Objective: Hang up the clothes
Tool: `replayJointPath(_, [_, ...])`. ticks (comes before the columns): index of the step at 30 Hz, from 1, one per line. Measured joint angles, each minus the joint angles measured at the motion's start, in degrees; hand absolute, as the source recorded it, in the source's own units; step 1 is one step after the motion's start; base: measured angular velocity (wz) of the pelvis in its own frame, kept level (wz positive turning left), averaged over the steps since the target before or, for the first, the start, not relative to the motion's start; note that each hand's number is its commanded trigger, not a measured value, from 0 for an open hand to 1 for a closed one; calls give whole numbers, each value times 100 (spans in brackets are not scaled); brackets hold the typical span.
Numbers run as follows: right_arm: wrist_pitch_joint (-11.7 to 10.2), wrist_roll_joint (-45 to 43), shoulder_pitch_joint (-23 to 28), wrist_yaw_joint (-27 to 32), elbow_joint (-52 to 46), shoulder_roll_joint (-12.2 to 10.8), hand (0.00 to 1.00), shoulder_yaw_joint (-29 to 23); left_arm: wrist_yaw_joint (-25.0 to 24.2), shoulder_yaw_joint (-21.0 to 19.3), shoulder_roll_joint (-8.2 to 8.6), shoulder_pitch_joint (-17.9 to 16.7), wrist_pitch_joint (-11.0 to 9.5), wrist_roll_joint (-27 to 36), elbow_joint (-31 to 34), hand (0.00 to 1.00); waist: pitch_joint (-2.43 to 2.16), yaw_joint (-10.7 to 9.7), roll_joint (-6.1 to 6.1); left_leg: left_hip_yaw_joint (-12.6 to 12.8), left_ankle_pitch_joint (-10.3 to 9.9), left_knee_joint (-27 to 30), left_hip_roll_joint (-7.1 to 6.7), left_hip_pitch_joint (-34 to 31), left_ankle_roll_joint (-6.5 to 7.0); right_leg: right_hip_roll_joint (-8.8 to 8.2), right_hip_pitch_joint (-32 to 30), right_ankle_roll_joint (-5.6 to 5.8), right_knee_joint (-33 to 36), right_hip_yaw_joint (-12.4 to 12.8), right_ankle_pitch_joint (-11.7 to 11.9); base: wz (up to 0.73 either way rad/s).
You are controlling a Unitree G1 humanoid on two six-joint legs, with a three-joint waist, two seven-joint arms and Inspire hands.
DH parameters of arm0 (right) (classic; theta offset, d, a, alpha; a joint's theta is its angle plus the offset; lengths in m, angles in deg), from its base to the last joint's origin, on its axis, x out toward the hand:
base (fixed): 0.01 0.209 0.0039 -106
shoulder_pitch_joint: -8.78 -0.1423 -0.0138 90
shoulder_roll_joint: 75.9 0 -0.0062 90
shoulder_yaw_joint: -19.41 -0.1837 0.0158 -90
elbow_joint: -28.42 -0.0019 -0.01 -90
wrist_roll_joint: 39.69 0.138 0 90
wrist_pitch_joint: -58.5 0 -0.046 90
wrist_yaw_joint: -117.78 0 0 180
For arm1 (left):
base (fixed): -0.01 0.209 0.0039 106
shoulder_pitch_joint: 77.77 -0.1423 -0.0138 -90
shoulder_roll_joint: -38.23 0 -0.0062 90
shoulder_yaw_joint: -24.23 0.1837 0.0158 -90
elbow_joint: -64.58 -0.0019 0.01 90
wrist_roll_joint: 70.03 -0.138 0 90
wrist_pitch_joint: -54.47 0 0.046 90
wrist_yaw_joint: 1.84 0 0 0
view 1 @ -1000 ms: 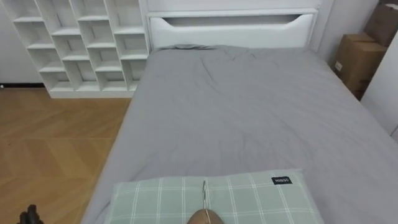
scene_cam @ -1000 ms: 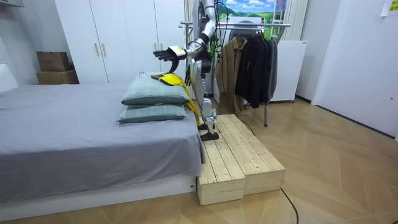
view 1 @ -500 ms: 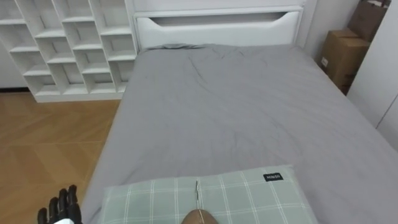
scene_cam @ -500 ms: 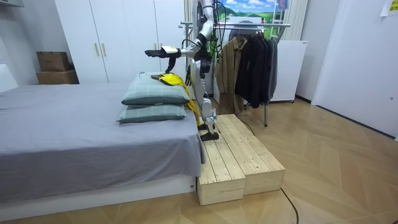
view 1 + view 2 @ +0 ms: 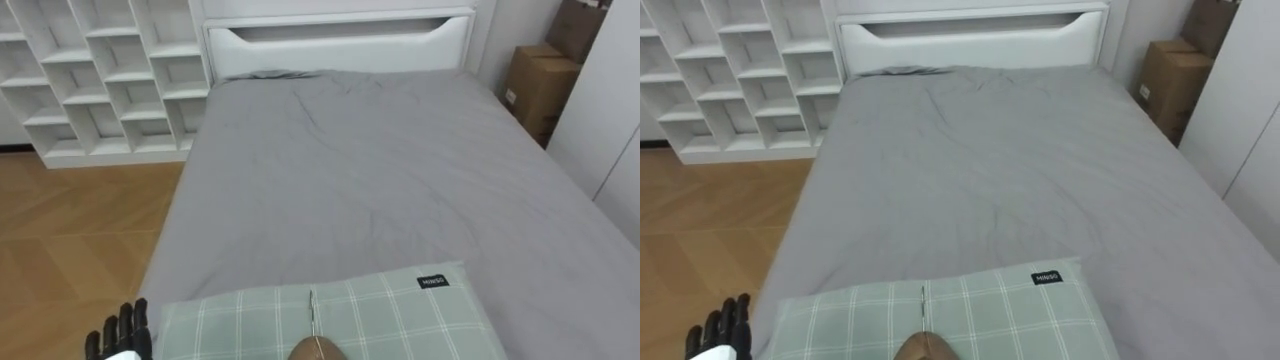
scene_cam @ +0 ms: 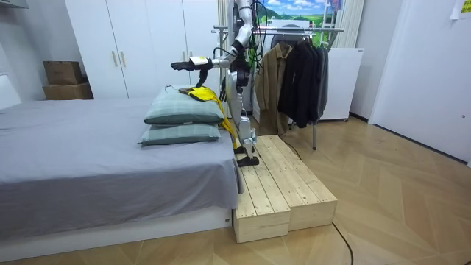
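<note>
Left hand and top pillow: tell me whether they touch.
Apart. In the room view the left hand hangs well above the top pillow, with a clear gap between.

Head stereo pair, looking down along the bed [image 5: 380,180] towards its far end, pillow [image 5: 330,320] close below, room camera well off, side-on, both sharing bed and pillow
</note>
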Motion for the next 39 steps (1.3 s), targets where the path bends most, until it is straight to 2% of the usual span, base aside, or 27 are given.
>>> replayJointPath(3, [-38,9,-1,1,0,14,0,1,-74,52,-2,52,0,5,6,0,17,-24,38,40,0,-2,5,-3,0,0,-19,0,25,35,0,-8])
replayJointPath(6, [-50,6,-9,1,0,17,0,0,-79,179,-3,167,-22,7,8,0,12,-30,63,62,0,-10,7,10,1,3,-12,2,32,62,2,-3])
replayJointPath(12, [-118,-45,-25,-9,4,25,0,-2,-266,209,-19,193,-163,9,451,0,24,-104,92,95,0,-69,12,91,1,14,-11,1,25,104,2,-3])
replayJointPath(16, [-162,-113,-35,-9,4,25,0,-2,-403,214,-20,193,-247,9,766,0,32,-130,80,175,1,-76,21,98,1,19,-15,1,25,169,2,-8])
replayJointPath(21, [-233,-232,-49,-9,4,16,0,-6,-594,224,-20,195,-331,7,828,0,28,-152,78,210,1,-78,26,94,1,16,-35,2,25,192,3,-4])
replayJointPath(27, [-278,-249,-51,-18,10,10,0,-4,-749,235,-21,195,-339,-5,836,0,30,-157,66,209,0,-84,27,83,2,16,-63,3,28,180,3,0])
replayJointPath(31, [-275,-249,-82,-60,34,10,0,4,-868,488,-39,197,-338,-7,836,0,40,-159,41,209,0,-90,17,47,2,20,-95,3,29,179,3,0])
replayJointPath(39, [-260,-218,-123,-56,33,-2,0,118,-1286,792,-52,220,-303,35,836,0,15,-202,16,212,1,-78,18,-33,2,27,-136,0,32,176,8,0])
